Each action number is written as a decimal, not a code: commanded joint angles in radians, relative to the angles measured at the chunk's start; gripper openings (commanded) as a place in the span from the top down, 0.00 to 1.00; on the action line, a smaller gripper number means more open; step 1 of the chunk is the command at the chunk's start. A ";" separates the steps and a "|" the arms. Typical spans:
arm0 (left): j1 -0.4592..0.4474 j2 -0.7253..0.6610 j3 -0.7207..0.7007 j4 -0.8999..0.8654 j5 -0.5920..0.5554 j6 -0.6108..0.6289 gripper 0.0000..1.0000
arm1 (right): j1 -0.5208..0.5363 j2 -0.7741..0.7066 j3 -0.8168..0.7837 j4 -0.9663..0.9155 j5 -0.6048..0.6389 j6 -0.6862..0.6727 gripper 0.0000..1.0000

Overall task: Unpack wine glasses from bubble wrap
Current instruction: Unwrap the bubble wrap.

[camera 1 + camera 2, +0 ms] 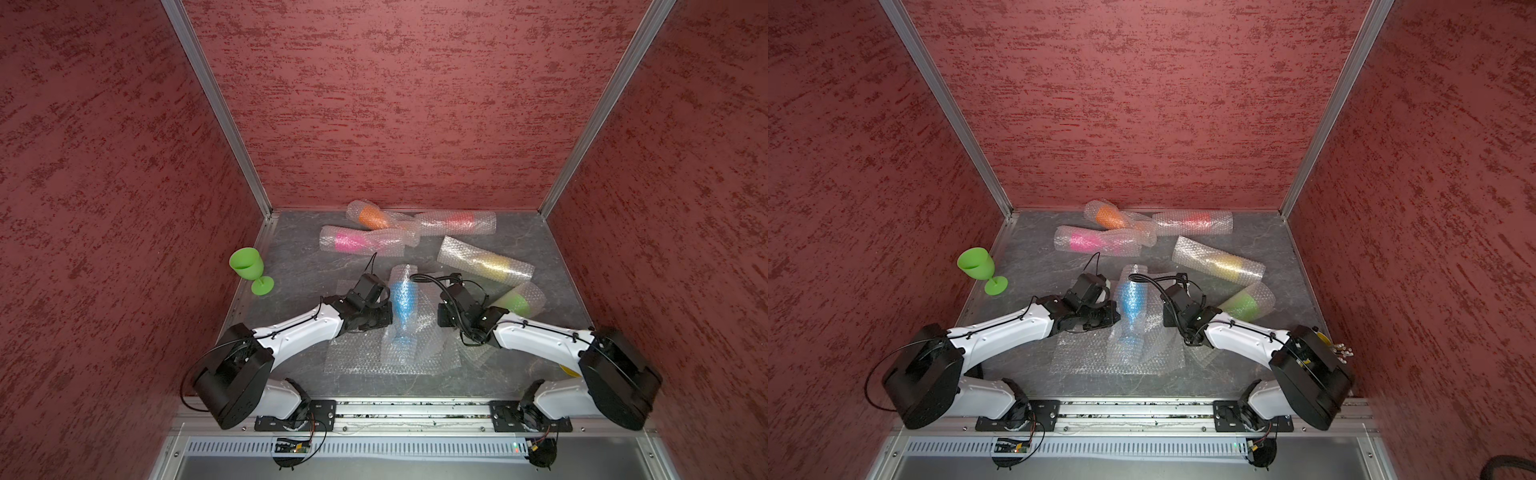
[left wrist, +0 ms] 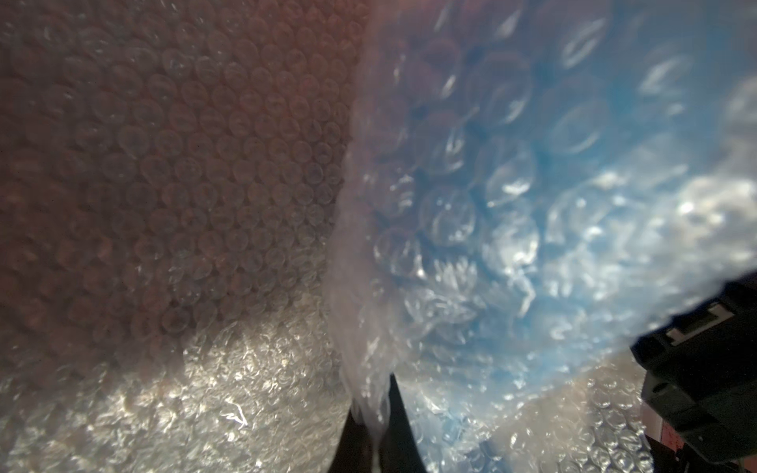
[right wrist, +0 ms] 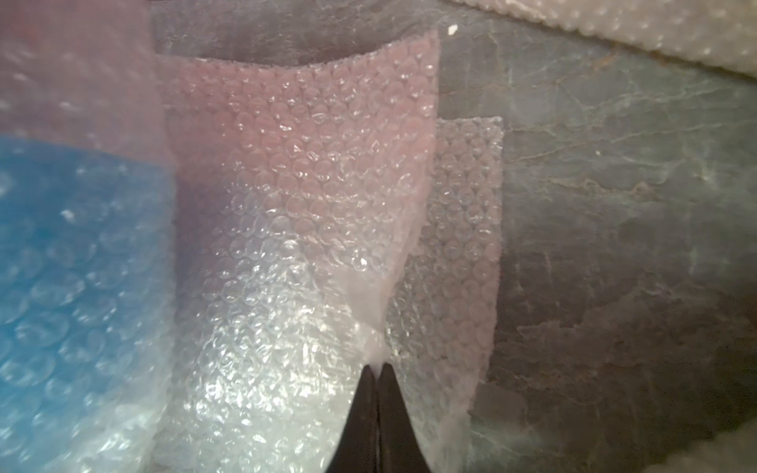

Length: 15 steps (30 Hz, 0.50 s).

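Note:
A blue wine glass point(image 1: 402, 301) point(image 1: 1130, 303) lies mid-table inside loosened bubble wrap point(image 1: 401, 336), between my two grippers. My left gripper point(image 2: 375, 405) point(image 1: 380, 311) is shut on a fold of that wrap on the glass's left side, with blue showing through the bubbles point(image 2: 573, 204). On the right side, my right gripper point(image 3: 377, 366) point(image 1: 442, 316) pinches a flap of the same wrap point(image 3: 319, 204), beside the blue glass point(image 3: 61, 266). A bare green wine glass point(image 1: 248, 266) point(image 1: 976, 264) stands upright at the left edge.
Wrapped rolls lie behind: orange point(image 1: 372, 217), red point(image 1: 457, 222), pink point(image 1: 349, 242), yellow point(image 1: 490, 264), and a green one point(image 1: 517, 301) by my right wrist. A flat sheet point(image 1: 357, 361) lies under the blue glass. Red walls enclose the dark table point(image 1: 299, 266).

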 commanded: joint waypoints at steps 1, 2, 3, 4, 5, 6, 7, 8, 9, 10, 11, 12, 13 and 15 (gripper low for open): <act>-0.007 0.045 0.032 0.016 -0.031 -0.019 0.97 | -0.009 0.027 0.054 -0.072 0.128 0.014 0.56; -0.010 0.059 0.035 0.018 -0.031 -0.022 0.94 | -0.009 0.022 0.074 -0.098 0.154 0.016 0.49; -0.011 0.068 0.037 0.020 -0.027 -0.024 0.91 | -0.009 0.008 0.088 -0.110 0.168 0.021 0.48; -0.012 0.074 0.037 0.023 -0.021 -0.027 0.87 | -0.009 -0.004 0.098 -0.110 0.168 0.021 0.48; -0.012 0.074 0.037 0.030 -0.017 -0.030 0.83 | -0.009 -0.029 0.107 -0.110 0.168 0.021 0.48; -0.012 0.072 0.035 0.036 -0.019 -0.030 0.81 | -0.009 -0.060 0.115 -0.116 0.168 0.021 0.48; -0.013 0.067 0.031 0.039 -0.023 -0.034 0.80 | -0.009 -0.075 0.115 -0.118 0.182 0.024 0.48; -0.012 0.062 0.029 0.038 -0.030 -0.038 0.79 | -0.009 -0.097 0.114 -0.118 0.182 0.024 0.48; -0.012 0.057 0.026 0.033 -0.039 -0.035 0.77 | -0.009 -0.112 0.109 -0.118 0.182 0.024 0.48; -0.012 0.053 0.026 0.028 -0.046 -0.030 0.77 | -0.009 -0.116 0.105 -0.118 0.182 0.024 0.48; -0.012 0.051 0.025 0.022 -0.054 -0.024 0.77 | -0.009 -0.113 0.103 -0.118 0.182 0.024 0.48; -0.012 0.046 0.021 0.020 -0.061 -0.018 0.77 | -0.010 -0.103 0.100 -0.118 0.182 0.024 0.48; -0.013 0.043 0.017 0.024 -0.065 -0.013 0.78 | -0.009 -0.089 0.098 -0.118 0.182 0.024 0.48; -0.013 0.038 0.009 0.031 -0.069 -0.010 0.81 | -0.009 -0.058 0.095 -0.118 0.182 0.024 0.48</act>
